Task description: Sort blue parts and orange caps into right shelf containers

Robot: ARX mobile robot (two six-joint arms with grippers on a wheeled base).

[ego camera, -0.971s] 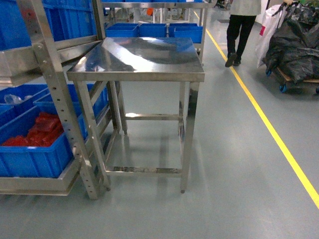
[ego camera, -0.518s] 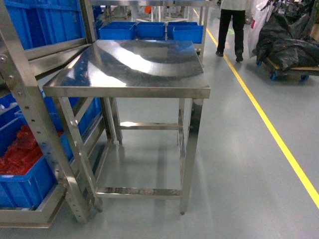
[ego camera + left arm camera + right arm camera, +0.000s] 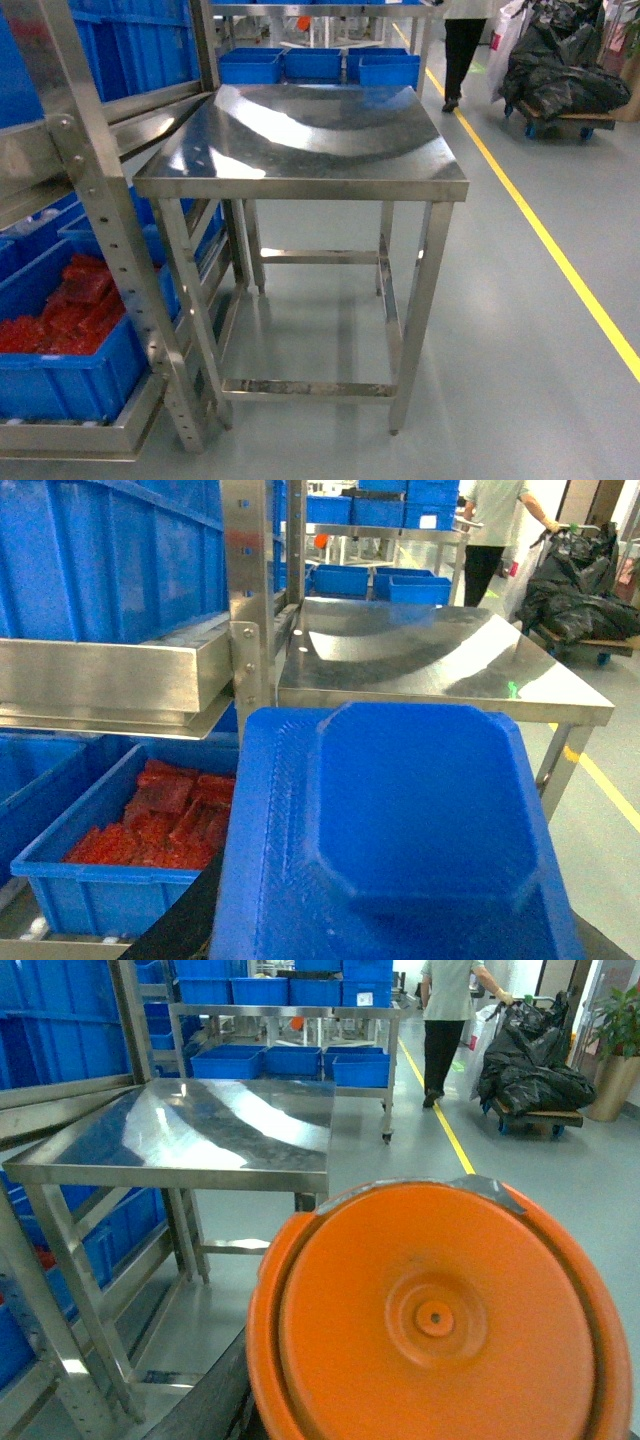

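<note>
Of each gripper only the dark fingertips show, at the bottom edge of its wrist view: each wrist camera is filled close-up by the part sitting right before its lens, so how far the fingers stand apart cannot be told. In the left wrist view a blue part (image 3: 400, 830), a ribbed block with a raised eight-sided boss on its face, covers the lower middle and right of the picture, so close that its lower edge runs out of frame; whether the left gripper grips it cannot be seen. In the right wrist view an orange cap (image 3: 440, 1310), round with a small central dimple and a concentric ring, fills the lower right in the same way, and again any hold on it is hidden. Beyond the two parts stands a stainless-steel table (image 3: 300, 135) with a bare, shiny top and square legs joined by low crossbars. To its left is a steel shelf (image 3: 95, 190) with a perforated upright, carrying blue containers; the lowest bin (image 3: 60, 375) holds a heap of red pieces (image 3: 70, 310). Behind the table, three more blue bins (image 3: 315, 65) sit in a row on another rack. A yellow floor line (image 3: 545, 245) runs along the right, and a person (image 3: 450, 1020) walks beside a cart of black bags (image 3: 530, 1070).
</note>
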